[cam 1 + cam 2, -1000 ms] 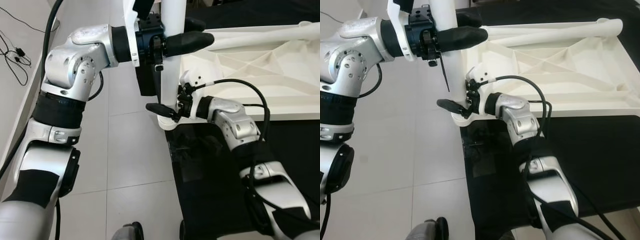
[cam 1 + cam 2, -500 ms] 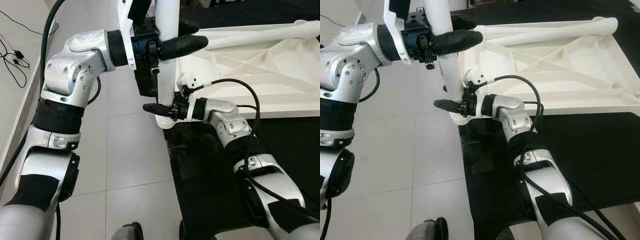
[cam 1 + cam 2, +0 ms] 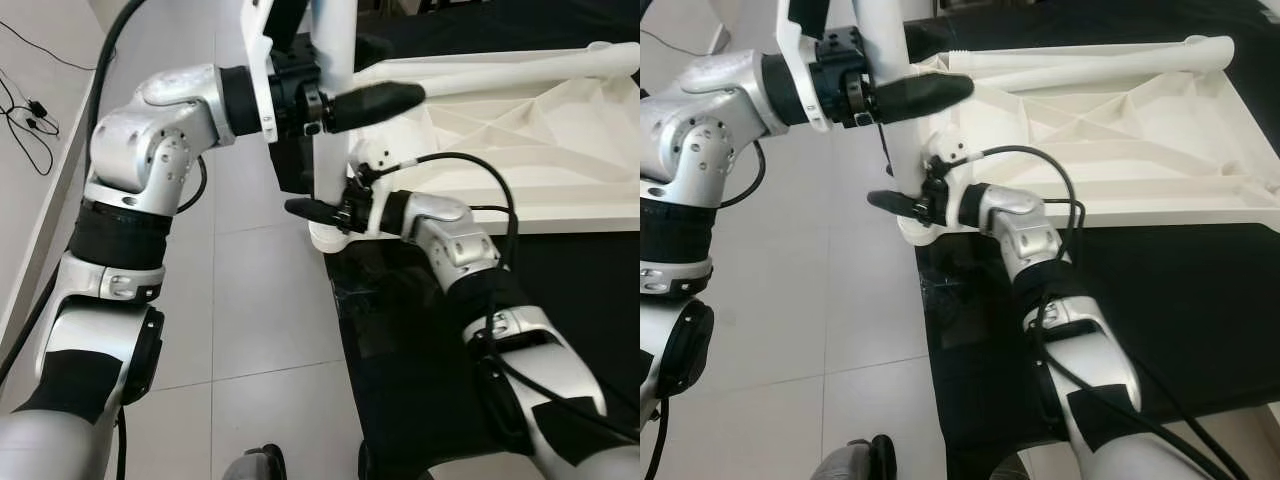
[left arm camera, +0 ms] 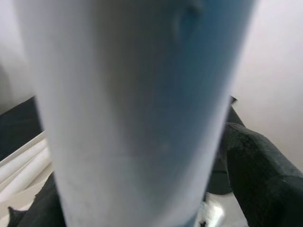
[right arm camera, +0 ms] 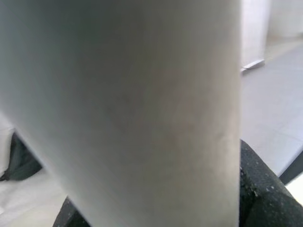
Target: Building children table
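Stood upright, the white leg (image 3: 333,130), long axis running 12 to 6 into the 9 o'clock corner of the upturned tabletop (image 3: 520,140); left claw (image 3: 345,75) pinched it high, right claw (image 3: 322,208) apparently clamped just above the socket.

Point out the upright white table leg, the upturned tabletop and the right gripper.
table leg (image 3: 333,140): left eye view, mid shaft.
tabletop (image 3: 1160,150): right eye view, ribbed underside.
right gripper (image 3: 318,208): left eye view, between fingertips at the leg's base.
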Motion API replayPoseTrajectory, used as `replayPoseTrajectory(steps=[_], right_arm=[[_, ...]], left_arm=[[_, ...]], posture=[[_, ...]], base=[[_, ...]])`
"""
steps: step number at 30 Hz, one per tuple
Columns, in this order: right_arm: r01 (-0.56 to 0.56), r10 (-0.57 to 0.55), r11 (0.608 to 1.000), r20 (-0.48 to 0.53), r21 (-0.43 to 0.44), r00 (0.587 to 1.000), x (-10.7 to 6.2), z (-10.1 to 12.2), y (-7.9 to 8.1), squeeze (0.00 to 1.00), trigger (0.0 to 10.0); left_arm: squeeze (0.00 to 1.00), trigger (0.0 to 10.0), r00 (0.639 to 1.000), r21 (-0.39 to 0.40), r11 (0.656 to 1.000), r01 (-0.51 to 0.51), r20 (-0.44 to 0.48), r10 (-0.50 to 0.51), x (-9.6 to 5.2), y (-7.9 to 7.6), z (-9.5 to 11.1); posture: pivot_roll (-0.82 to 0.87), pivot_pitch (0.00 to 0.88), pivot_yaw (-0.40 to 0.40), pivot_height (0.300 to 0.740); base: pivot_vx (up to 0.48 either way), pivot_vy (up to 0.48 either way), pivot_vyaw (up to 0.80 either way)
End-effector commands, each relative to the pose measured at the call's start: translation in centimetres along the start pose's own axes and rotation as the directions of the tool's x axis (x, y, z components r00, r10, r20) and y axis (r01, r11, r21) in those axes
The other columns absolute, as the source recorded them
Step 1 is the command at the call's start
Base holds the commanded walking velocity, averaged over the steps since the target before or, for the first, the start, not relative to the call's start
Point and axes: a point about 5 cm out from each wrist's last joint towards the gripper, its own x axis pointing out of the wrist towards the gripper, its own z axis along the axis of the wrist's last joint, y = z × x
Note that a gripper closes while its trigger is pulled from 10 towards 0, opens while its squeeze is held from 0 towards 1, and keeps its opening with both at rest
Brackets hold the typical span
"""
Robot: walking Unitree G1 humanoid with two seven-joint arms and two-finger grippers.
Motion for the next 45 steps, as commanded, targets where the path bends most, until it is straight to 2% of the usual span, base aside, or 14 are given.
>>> replayPoseTrajectory(steps=[1,6,20,21,30,31,33,34,36,37,41,43,44,45], right_arm=[[0.207,-0.200,0.967,-0.057,0.148,0.978,-0.6,-1.1,-1.5,0.00,0.0],[0.642,-0.627,0.749,-0.141,0.160,0.766,-3.4,-4.6,4.1,0.00,0.0],[0.701,-0.692,0.693,-0.118,0.169,0.712,-3.8,-4.1,4.3,0.00,0.0],[0.707,-0.696,0.687,-0.124,0.169,0.707,-4.0,-4.0,4.5,0.00,0.0],[0.749,-0.730,0.642,-0.166,0.167,0.663,-4.8,-3.4,5.9,0.00,0.0],[0.739,-0.720,0.652,-0.167,0.168,0.673,-4.7,-3.3,5.9,0.00,10.0],[0.730,-0.710,0.663,-0.168,0.166,0.684,-4.6,-3.3,5.9,0.00,10.0],[0.706,-0.688,0.687,-0.158,0.171,0.708,-4.4,-3.1,5.9,0.44,10.0],[0.706,-0.688,0.687,-0.158,0.171,0.708,-4.4,-3.1,5.9,0.44,10.0],[0.682,-0.668,0.711,-0.136,0.172,0.731,-4.1,-2.8,5.7,1.00,10.0],[0.456,-0.464,0.878,0.024,0.145,0.885,-3.0,0.1,3.5,1.00,10.0],[0.456,-0.464,0.878,0.024,0.145,0.885,-3.0,0.1,3.5,1.00,10.0],[0.384,-0.392,0.916,0.052,0.116,0.919,-2.9,0.9,2.6,0.31,10.0],[0.328,-0.332,0.943,0.074,0.061,0.940,-2.9,1.7,1.7,0.00,10.0]], left_arm=[[0.00,10.0,0.973,-0.023,0.973,0.231,-0.018,-0.232,2.5,-3.0,-0.6],[0.00,10.0,0.981,-0.022,0.980,0.196,-0.011,-0.196,1.5,-2.7,0.4],[0.00,10.0,0.984,-0.034,0.983,0.180,-0.007,-0.180,1.0,-2.3,0.8],[0.00,0.5,0.983,-0.041,0.983,0.181,-0.005,-0.181,1.0,-2.3,0.8],[0.00,0.0,0.980,-0.064,0.978,0.198,-0.010,-0.199,0.9,-2.3,0.9],[0.00,0.0,0.980,-0.065,0.978,0.199,-0.011,-0.200,0.9,-2.2,0.9],[0.00,0.0,0.979,-0.066,0.977,0.201,-0.012,-0.202,0.9,-2.2,0.9],[0.00,0.0,0.979,-0.066,0.977,0.202,-0.015,-0.203,1.0,-2.2,0.8],[0.00,0.0,0.979,-0.066,0.977,0.202,-0.015,-0.203,1.0,-2.2,0.8],[0.00,0.0,0.979,-0.066,0.977,0.203,-0.017,-0.205,1.0,-2.2,0.8],[0.00,0.0,0.977,-0.068,0.975,0.211,-0.021,-0.213,1.1,-2.3,0.8],[0.00,0.0,0.977,-0.068,0.975,0.211,-0.021,-0.213,1.1,-2.3,0.8],[0.00,0.0,0.976,-0.068,0.975,0.213,-0.022,-0.215,1.1,-2.4,0.8],[0.00,0.0,0.976,-0.067,0.974,0.217,-0.022,-0.219,1.1,-2.5,0.8]], posture=[[0.05,0.246,0.027,0.740],[0.04,0.247,0.032,0.740],[0.04,0.234,0.036,0.740],[0.04,0.233,0.039,0.740],[0.04,0.231,0.041,0.740],[0.04,0.231,0.041,0.740],[0.04,0.232,0.042,0.740],[0.04,0.232,0.042,0.740],[0.04,0.232,0.042,0.740],[0.04,0.232,0.042,0.740],[0.04,0.233,0.040,0.740],[0.04,0.233,0.040,0.740],[0.04,0.234,0.039,0.740],[0.04,0.233,0.038,0.740]], base=[[0.000,0.000,0.00],[0.000,0.000,0.00],[0.000,0.000,0.00],[0.000,0.000,0.00],[0.000,0.000,0.00],[0.000,0.000,0.00],[0.000,0.000,0.00],[0.000,0.000,0.00],[0.000,0.000,0.00],[0.000,0.000,0.00],[0.000,0.000,0.00],[0.000,0.000,0.00],[0.000,0.000,0.00],[0.000,0.000,0.00]])
